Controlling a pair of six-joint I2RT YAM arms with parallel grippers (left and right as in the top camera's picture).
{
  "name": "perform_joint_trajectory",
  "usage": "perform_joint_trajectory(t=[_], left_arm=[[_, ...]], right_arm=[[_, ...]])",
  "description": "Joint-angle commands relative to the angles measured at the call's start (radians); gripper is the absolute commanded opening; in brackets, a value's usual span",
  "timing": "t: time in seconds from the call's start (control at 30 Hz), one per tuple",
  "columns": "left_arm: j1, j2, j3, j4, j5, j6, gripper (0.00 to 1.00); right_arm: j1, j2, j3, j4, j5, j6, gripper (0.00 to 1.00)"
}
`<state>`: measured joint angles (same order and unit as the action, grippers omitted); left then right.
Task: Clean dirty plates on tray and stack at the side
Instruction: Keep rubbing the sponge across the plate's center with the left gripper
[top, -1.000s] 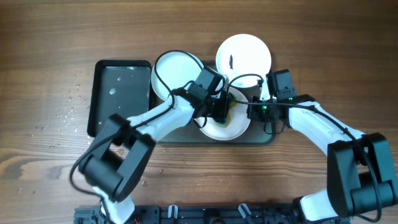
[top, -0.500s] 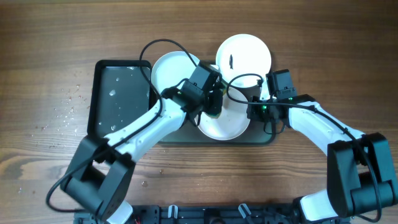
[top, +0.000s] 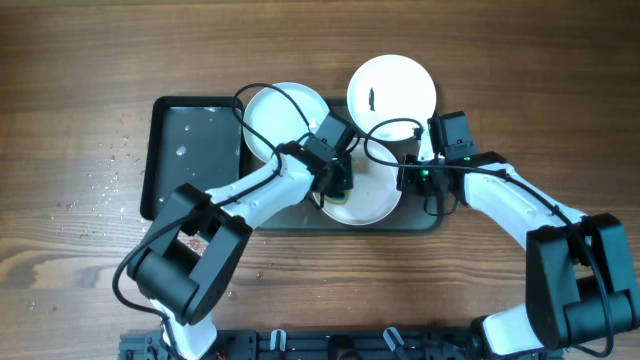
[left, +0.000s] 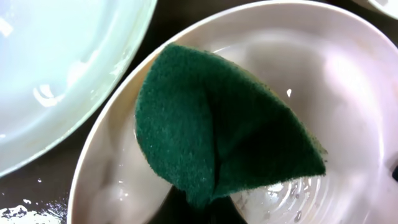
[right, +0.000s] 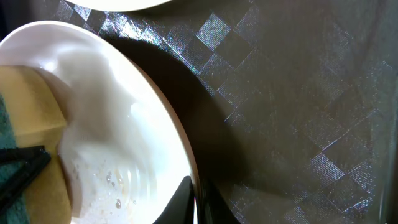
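On the tray (top: 428, 215), nearest the robot, sits the near plate (top: 378, 200), holding soapy water and a folded green sponge (left: 211, 124). Left gripper (top: 338, 182) is closed on the sponge, pressing it into the plate. Right gripper (right: 194, 198) is pinched onto the plate's right rim. Likely risk: the rim looks wet, so a hard scrub could slip it free and knock this plate against the left plate (top: 285, 115) just beside it. Farther back, the far plate (top: 395, 90) carries a dark smear. Black tray (top: 195, 150) at the left holds scattered water drops.
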<state>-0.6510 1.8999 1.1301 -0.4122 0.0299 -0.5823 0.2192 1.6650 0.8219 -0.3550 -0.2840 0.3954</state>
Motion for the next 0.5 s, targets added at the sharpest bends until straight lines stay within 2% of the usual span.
perform_joint_trajectory(t=[0.0, 0.2, 0.37, 0.47], left_arm=[[-0.030, 0.048, 0.002, -0.005, -0.019, -0.055, 0.04], [-0.068, 0.064, 0.002, 0.005, 0.066, -0.055, 0.04], [-0.072, 0.058, 0.003, 0.072, 0.221, -0.055, 0.06], [-0.069, 0.035, 0.004, 0.084, 0.232, -0.054, 0.08]], right_arm=[[0.013, -0.016, 0.021, 0.000, -0.016, -0.011, 0.07], [0.013, -0.016, 0.021, 0.000, -0.016, -0.011, 0.07], [0.013, -0.016, 0.021, -0.001, -0.016, -0.011, 0.07], [0.013, -0.016, 0.021, -0.001, -0.016, -0.011, 0.07]])
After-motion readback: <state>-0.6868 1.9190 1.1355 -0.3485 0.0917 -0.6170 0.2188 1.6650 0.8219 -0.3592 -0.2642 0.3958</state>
